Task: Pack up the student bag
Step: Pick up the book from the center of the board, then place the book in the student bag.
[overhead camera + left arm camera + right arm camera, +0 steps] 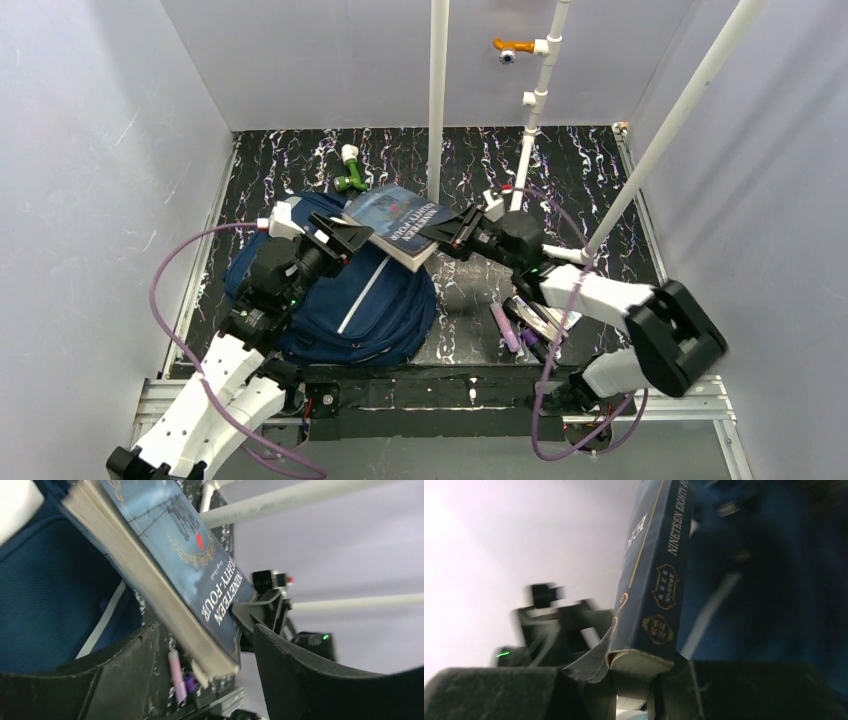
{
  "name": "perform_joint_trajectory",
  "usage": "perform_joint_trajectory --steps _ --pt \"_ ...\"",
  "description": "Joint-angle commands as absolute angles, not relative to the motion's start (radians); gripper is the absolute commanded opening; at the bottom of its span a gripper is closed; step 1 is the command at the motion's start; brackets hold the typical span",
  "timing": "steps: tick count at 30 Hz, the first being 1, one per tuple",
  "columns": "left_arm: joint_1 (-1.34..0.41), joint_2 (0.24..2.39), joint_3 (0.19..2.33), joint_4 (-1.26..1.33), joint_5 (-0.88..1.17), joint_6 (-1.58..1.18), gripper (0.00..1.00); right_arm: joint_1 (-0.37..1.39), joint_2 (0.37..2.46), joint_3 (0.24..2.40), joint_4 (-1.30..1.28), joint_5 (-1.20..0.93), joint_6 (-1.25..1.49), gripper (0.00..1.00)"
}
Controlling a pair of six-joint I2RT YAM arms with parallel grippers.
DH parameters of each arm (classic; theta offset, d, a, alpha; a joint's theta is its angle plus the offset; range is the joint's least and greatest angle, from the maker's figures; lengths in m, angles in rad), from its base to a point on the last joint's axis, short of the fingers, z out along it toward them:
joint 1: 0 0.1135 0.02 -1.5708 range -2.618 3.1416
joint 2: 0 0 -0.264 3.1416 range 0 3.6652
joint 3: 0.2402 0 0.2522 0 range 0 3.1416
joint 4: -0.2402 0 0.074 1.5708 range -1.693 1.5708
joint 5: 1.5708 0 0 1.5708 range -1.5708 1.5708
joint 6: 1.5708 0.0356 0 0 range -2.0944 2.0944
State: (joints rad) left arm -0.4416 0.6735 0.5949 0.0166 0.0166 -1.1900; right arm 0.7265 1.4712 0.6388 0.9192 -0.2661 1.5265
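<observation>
Holds blue paperback book (pixel 395 218) between two claws.
Brackets the page edge with left gripper (pixel 202 630) spread wide; clamps right gripper (pixel 636 662) on the spine corner, above the far side of the large navy-blue fabric backpack (pixel 390 310) on black marbled tabletop (pixel 590 190).

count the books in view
1: a blue Nineteen Eighty-Four paperback above the navy backpack, one end clamped in the right hand, the other end between the open fingers of the left hand. More could be hidden inside the backpack.
</observation>
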Motion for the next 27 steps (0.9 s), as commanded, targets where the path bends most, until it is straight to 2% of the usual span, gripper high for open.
perform_joint_trajectory --steps 1,3,5,9,12,16,22,25,27 --pt "-0.444 0.635 0.738 -0.426 0.054 -0.850 0.68 0.634 1.177 0.833 0.189 -0.148 0.987 0.01" --pt "-0.449 0.682 0.787 -0.532 0.093 -0.732 0.72 0.634 1.142 0.988 -0.181 -0.027 0.728 0.01" --pt "-0.510 0.760 0.854 -0.638 0.101 -0.632 0.73 0.632 1.110 1.077 -0.397 0.108 0.557 0.01" --pt "-0.888 0.929 0.996 -0.698 -0.194 -0.498 0.70 0.630 1.035 1.177 -0.621 0.260 0.374 0.01" --pt "-1.036 1.082 1.078 -0.717 -0.268 -0.439 0.64 0.630 0.997 1.216 -0.681 0.233 0.354 0.01" --pt "-1.089 1.192 1.085 -0.669 -0.214 -0.436 0.62 0.630 0.949 1.227 -0.690 0.169 0.382 0.01" --pt "-1.124 1.347 1.067 -0.653 -0.265 -0.421 0.59 0.630 0.929 1.233 -0.721 0.178 0.370 0.01" --pt "-1.124 1.401 1.070 -0.647 -0.274 -0.412 0.47 0.630 0.918 1.231 -0.717 0.159 0.361 0.01" --pt "-1.124 1.434 1.073 -0.646 -0.268 -0.407 0.43 0.630 0.907 1.228 -0.718 0.161 0.357 0.01"
